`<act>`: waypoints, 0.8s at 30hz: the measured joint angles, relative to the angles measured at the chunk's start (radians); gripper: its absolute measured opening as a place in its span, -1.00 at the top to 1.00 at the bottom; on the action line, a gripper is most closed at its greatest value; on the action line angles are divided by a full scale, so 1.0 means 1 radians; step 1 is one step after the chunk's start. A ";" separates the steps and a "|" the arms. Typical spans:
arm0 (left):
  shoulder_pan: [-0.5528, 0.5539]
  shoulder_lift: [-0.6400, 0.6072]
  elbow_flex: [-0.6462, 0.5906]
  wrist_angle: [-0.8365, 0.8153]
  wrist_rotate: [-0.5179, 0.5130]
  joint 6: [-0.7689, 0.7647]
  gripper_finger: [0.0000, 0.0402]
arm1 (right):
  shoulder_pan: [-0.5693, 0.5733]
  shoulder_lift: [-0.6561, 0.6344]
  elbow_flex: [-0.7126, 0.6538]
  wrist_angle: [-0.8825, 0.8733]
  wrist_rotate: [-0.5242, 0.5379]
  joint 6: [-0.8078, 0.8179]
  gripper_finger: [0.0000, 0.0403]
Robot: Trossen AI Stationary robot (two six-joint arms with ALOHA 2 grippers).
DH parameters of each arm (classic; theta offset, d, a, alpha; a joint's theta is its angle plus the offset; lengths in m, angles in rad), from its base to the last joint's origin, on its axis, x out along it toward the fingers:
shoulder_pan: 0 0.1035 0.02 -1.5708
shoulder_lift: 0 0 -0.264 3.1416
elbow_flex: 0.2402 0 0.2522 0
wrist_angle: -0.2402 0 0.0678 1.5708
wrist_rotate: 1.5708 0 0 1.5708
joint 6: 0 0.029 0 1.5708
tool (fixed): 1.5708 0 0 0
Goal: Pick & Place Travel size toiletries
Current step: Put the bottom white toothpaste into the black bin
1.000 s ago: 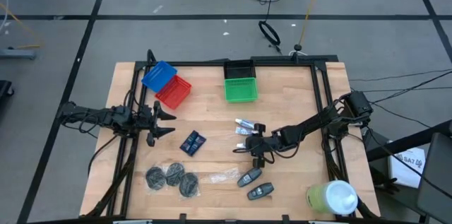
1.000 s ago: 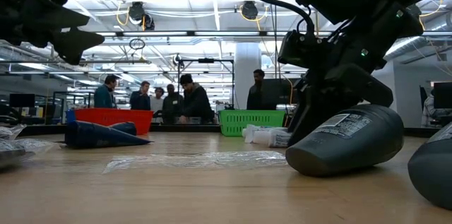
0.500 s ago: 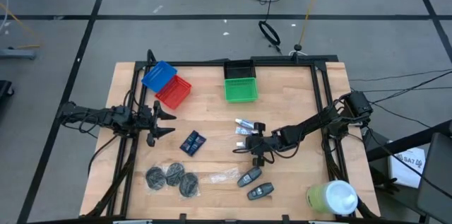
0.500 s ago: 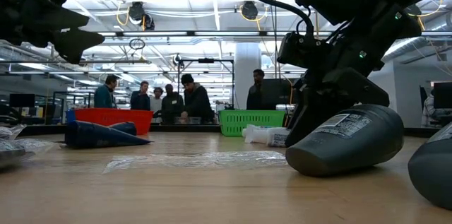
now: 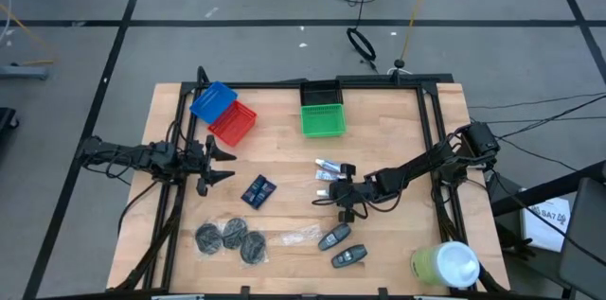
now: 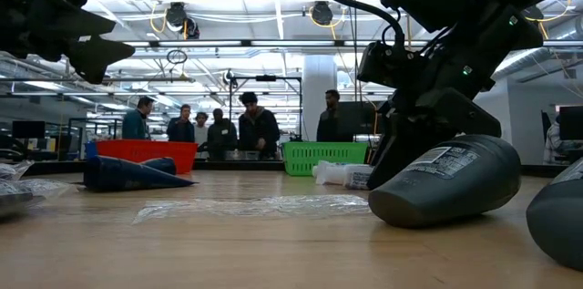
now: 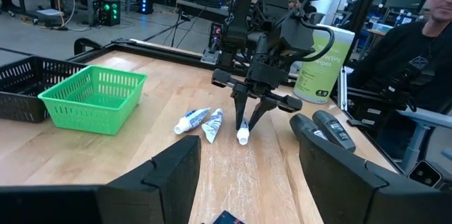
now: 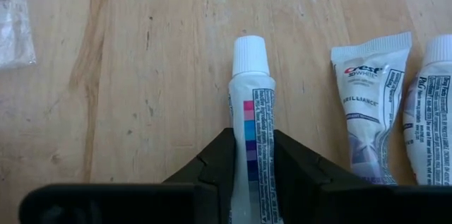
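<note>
My right gripper [image 5: 326, 198] is near the table's middle, shut on a white-silver tube [image 8: 251, 121] whose white cap points away from the wrist. Two more tubes [image 5: 328, 169] lie flat on the wood just beyond it, toward the far edge. The two dark grey oval pieces [image 5: 341, 247], the dark blue packets [image 5: 258, 190] and the three round discs [image 5: 228, 238] lie on the table untouched. My left gripper [image 5: 223, 164] hovers open at the table's left side, above the wood. My right gripper pinches the tube's body [image 8: 252, 155] between its two fingers [image 8: 213, 162], which lie along the tube, one on each side. The fingers slant down from the table's right side. The cap end [image 7: 242, 136] points along the wood, toward the table's left side; whether it touches I cannot tell.
A green basket [image 5: 322, 120] and a black one [image 5: 320, 92] stand at the far edge, red [image 5: 233, 124] and blue [image 5: 212, 100] ones at far left. A clear wrapper scrap [image 5: 301, 236] lies near the discs. The yellow-green cylinder [image 5: 445, 264] stands at the near right corner. People stand behind the table.
</note>
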State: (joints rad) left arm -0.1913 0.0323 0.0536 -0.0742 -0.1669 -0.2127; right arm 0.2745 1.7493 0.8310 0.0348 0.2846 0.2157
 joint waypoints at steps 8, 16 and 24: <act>0.000 0.000 0.000 0.002 0.000 -0.003 -0.18 | 0.000 -0.005 -0.001 0.007 -0.001 0.000 0.64; 0.000 0.000 0.000 0.008 0.000 -0.002 -0.18 | 0.000 -0.070 -0.003 0.007 -0.003 -0.001 0.64; 0.000 0.000 -0.001 0.009 -0.001 0.000 -0.18 | 0.000 -0.158 -0.002 0.001 -0.003 -0.025 0.64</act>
State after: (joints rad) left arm -0.1913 0.0326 0.0528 -0.0650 -0.1677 -0.2127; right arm 0.2741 1.5913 0.8291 0.0362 0.2813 0.1908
